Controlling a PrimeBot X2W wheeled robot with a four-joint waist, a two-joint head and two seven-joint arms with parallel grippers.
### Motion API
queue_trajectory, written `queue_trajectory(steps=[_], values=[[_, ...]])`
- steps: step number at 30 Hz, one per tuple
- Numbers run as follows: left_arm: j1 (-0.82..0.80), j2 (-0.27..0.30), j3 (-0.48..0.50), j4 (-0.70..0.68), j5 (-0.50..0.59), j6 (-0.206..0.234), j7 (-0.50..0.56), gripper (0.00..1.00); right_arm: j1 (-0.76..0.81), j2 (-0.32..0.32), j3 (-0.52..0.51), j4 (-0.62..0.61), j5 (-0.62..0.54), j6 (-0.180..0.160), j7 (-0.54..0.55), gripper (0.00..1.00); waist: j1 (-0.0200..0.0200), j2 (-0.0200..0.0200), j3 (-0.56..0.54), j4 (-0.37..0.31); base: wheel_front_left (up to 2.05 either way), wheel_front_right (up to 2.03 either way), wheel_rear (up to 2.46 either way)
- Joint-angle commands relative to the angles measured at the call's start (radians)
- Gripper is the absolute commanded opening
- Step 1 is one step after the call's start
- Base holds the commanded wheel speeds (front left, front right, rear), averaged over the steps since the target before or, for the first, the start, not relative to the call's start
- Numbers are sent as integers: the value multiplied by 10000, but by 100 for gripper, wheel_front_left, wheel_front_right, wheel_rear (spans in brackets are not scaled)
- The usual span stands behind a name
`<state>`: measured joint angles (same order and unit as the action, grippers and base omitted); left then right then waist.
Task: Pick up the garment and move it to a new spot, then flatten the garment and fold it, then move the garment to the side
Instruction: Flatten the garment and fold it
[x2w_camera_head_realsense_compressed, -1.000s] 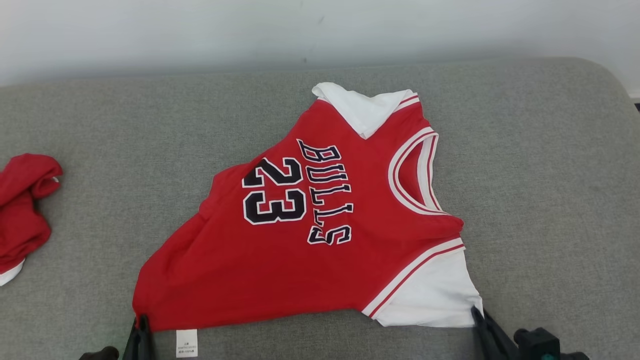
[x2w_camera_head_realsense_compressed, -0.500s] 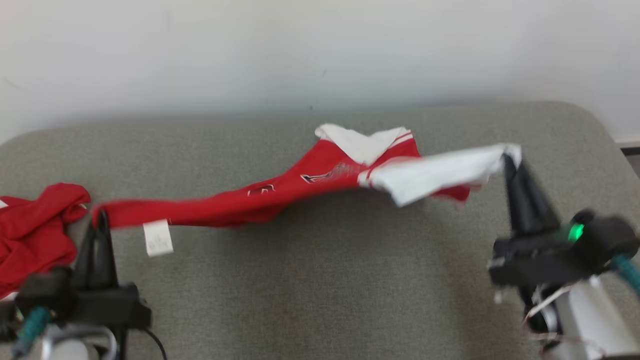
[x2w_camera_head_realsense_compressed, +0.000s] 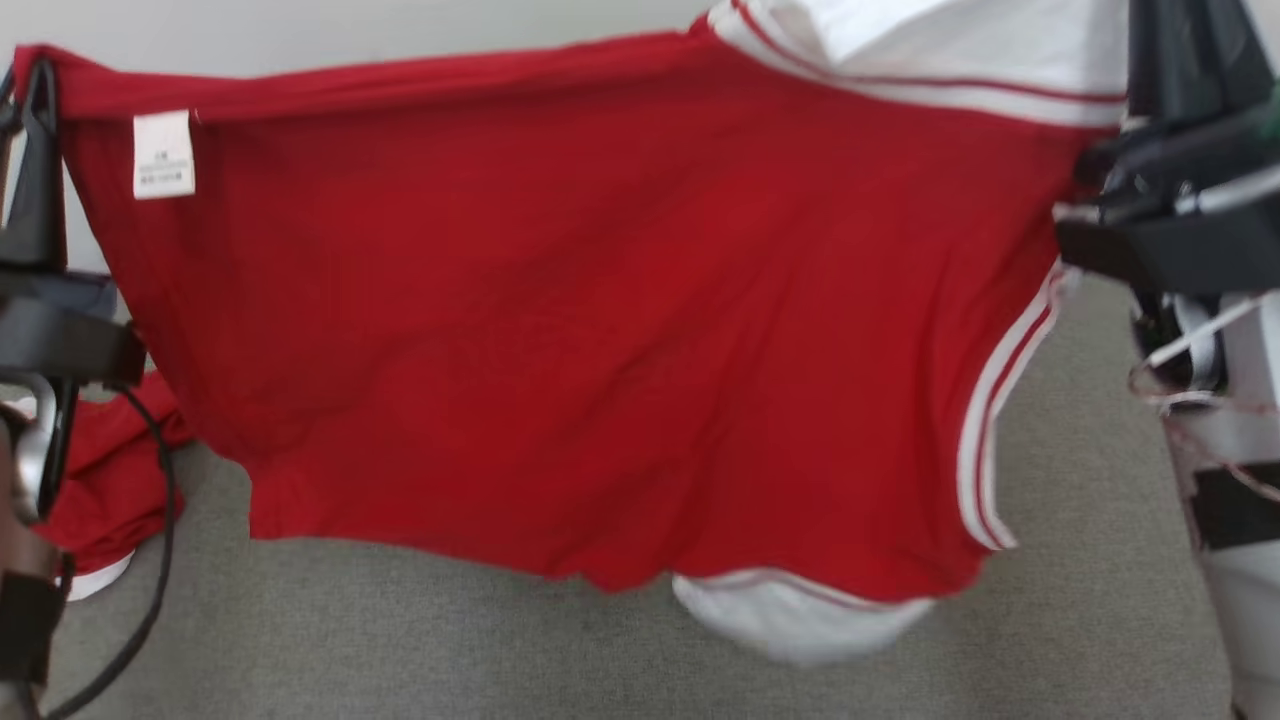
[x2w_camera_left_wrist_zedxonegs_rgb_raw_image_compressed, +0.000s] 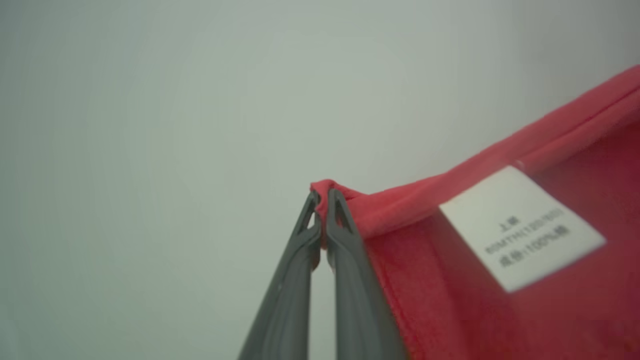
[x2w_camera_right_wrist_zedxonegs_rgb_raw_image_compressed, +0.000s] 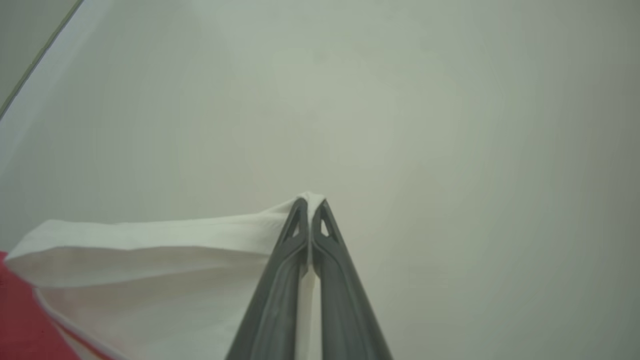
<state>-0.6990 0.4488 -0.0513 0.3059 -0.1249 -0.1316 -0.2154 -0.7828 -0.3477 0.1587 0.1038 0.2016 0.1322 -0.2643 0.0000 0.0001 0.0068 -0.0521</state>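
— Red knit jersey with white sleeves (x2w_camera_head_realsense_compressed: 600, 330): it hangs spread in the air above the grey woven-cloth surface (x2w_camera_head_realsense_compressed: 400, 650).
— Who holds it?
— Both. At nine o'clock the left hand (x2w_camera_left_wrist_zedxonegs_rgb_raw_image_compressed: 322, 197) is pinched tight on the red hem corner; at three o'clock the right hand (x2w_camera_right_wrist_zedxonegs_rgb_raw_image_compressed: 310, 202) is clamped on a white sleeve edge.
— How far along?
— Picked up only, I judge. Laying it at a new spot, flattening, folding and moving aside remain. A crumpled red cloth (x2w_camera_head_realsense_compressed: 110, 490) lies at eight o'clock.
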Motion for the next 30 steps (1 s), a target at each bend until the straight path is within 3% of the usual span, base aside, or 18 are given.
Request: queue_trajectory(steps=[1, 15, 30], values=[[-274, 163, -108, 126, -170, 23, 72, 0, -347, -127, 135, 145, -73, -30, 1, 0, 0, -1, 252, 29, 0, 0, 0], [-3485, 608, -809, 747, -7, 62, 322, 0, -4410, -706, 565, 2139, -965, -30, 6, 0, 0, -1, 3385, 45, 0, 0, 0], [-9504, 831, -1870, 2800, 1168, 80, 246, 0, -10062, -955, -910, 4982, -3544, -37, 324, 0, 0, -1, 7249, 66, 0, 0, 0]])
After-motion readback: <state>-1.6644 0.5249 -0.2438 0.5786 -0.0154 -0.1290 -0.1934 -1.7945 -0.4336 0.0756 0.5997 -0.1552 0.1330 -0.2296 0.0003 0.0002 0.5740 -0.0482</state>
